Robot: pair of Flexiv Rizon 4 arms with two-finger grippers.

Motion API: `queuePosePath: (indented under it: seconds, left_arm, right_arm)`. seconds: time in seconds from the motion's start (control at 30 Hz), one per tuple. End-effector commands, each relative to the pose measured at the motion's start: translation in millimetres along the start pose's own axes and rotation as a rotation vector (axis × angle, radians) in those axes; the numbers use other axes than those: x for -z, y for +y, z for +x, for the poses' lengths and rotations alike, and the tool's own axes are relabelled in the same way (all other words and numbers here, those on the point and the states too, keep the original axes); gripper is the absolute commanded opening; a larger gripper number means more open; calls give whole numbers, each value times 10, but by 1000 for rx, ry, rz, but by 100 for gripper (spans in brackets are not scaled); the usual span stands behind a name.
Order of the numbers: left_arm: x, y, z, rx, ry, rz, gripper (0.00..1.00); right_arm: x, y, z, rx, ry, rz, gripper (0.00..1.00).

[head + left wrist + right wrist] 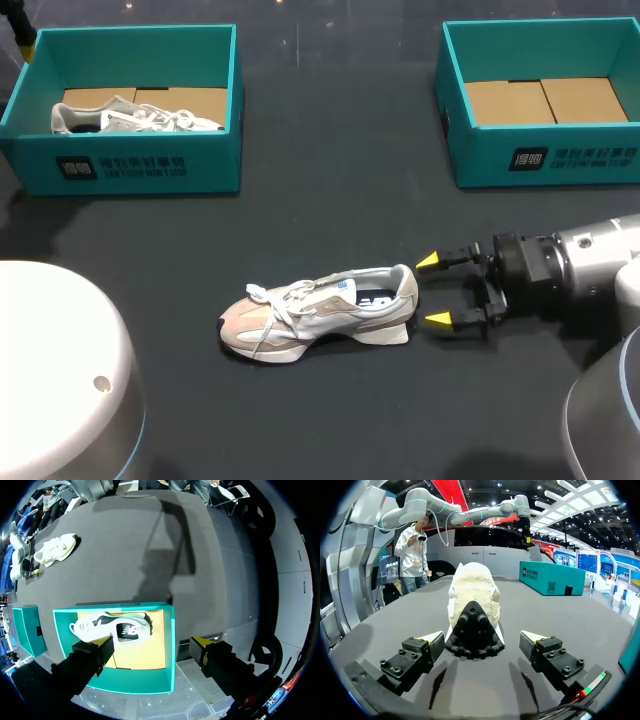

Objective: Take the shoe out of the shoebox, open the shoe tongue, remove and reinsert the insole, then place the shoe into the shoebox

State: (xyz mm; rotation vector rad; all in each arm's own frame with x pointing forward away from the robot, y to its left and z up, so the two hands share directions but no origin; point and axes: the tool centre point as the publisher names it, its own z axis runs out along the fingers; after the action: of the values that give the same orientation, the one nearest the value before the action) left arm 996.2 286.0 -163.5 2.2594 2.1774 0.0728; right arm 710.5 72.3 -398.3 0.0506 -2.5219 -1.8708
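Beige lace-up sneaker [318, 318] lies on the matte dark table [330, 220]. Right tool [433, 291] is released behind its knobbly heel; left tool [152, 642] is released too.

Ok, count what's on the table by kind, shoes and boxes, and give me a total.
Shoeboxes: 2, left shoebox, right shoebox.
Shoes: 2, loose shoe on the table, boxed shoe in the left shoebox.
Total: 4.

Bright, even overhead light; one long soft shadow across the dark table [100, 565] in the left wrist view
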Motion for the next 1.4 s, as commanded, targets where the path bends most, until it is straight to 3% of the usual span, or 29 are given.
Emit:
queuePosePath:
  seconds: [0.03, 1.4]
  left_arm:
    - [1, -7, 3, -1, 2, -1, 100]
    - [1, -7, 3, -1, 2, -1, 100]
  right_arm:
    - [-96, -7, 2, 4, -3, -4, 100]
    - [-539, 142, 101, 6, 44, 10, 100]
